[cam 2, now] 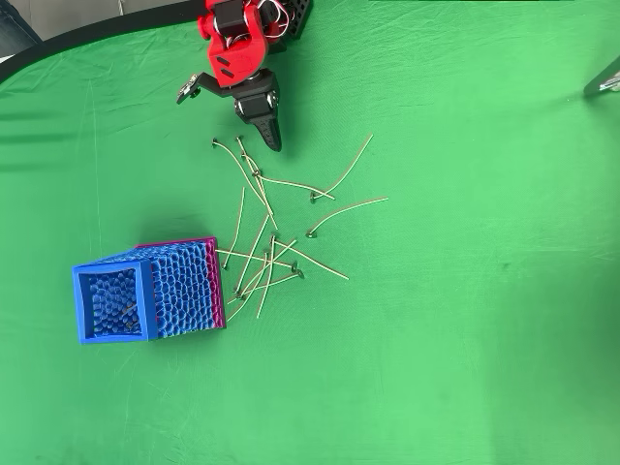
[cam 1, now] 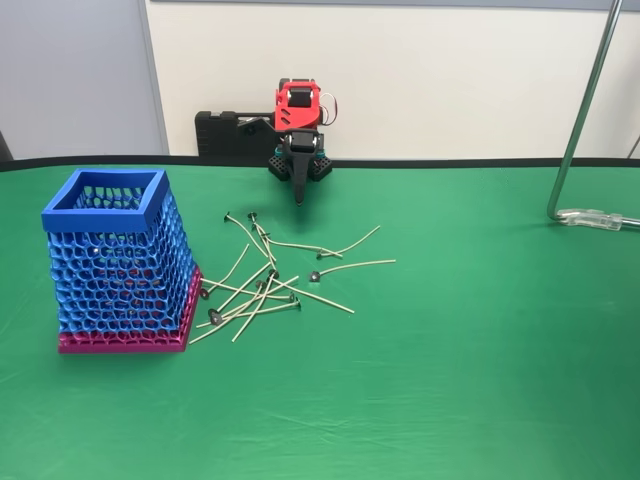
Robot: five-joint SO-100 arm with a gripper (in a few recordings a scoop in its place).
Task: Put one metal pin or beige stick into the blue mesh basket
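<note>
green table (cam 1: 480, 380), white wall (cam 1: 450, 70) behind.

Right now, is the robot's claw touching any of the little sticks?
Apart. The overhead view shows green cloth between the gripper tip and the nearest sticks.

green table (cam 1: 480, 350) | blue mesh basket (cam 1: 115, 250) | scattered beige sticks (cam 1: 262, 285)

The green surface (cam 1: 480, 380) lies bare across its right and front parts; the scattered beige sticks (cam 1: 262, 285) overlap in a loose pile at centre, several touching or crossing; the blue mesh basket (cam 1: 105, 205) stands upright just left of the pile, its top mouth unobstructed; a metal pole (cam 1: 580, 120) rises at the far right, well apart from the sticks.
</note>
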